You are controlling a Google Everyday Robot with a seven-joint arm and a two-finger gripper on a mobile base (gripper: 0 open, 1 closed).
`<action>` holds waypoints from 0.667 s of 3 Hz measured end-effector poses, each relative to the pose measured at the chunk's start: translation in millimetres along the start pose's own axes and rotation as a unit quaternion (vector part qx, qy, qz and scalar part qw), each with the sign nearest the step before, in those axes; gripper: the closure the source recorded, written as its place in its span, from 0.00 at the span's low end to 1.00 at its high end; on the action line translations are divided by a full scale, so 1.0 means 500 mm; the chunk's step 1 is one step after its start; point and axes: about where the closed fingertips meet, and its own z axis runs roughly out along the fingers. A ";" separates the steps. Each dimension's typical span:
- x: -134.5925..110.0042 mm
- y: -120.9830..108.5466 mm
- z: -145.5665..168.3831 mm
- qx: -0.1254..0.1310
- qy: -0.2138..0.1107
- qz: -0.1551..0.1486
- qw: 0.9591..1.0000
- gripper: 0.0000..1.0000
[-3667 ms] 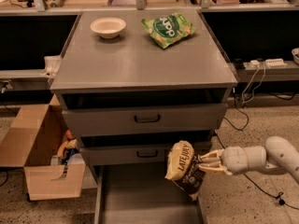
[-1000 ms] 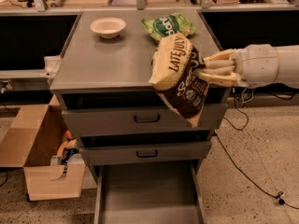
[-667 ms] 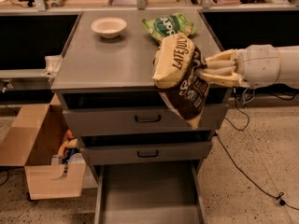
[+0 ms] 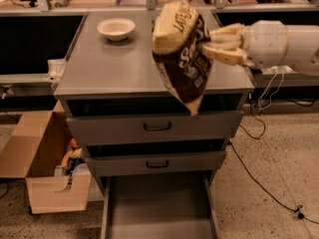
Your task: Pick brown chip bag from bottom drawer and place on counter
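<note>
My gripper (image 4: 212, 46) comes in from the right and is shut on the brown chip bag (image 4: 180, 54), holding it by its right edge. The bag hangs tilted in the air above the right half of the counter (image 4: 114, 66), cream top up, dark brown bottom pointing down past the counter's front edge. The bottom drawer (image 4: 158, 208) stands pulled open and empty below. The green chip bag is hidden behind the brown one.
A white bowl (image 4: 115, 28) sits at the back left of the counter. The two upper drawers (image 4: 157, 126) with black handles are nearly shut. An open cardboard box (image 4: 42, 168) stands on the floor to the left. Cables (image 4: 264, 183) run on the floor to the right.
My gripper has lifted the bag from over the open bottom drawer up to counter height, then a little higher and further over the counter, now covering the green bag.
</note>
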 end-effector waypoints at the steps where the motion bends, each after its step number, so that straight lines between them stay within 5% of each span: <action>1: -0.036 -0.118 0.015 0.042 -0.008 0.007 0.999 1.00; 2: -0.016 -0.209 0.018 0.087 -0.004 0.035 0.996 1.00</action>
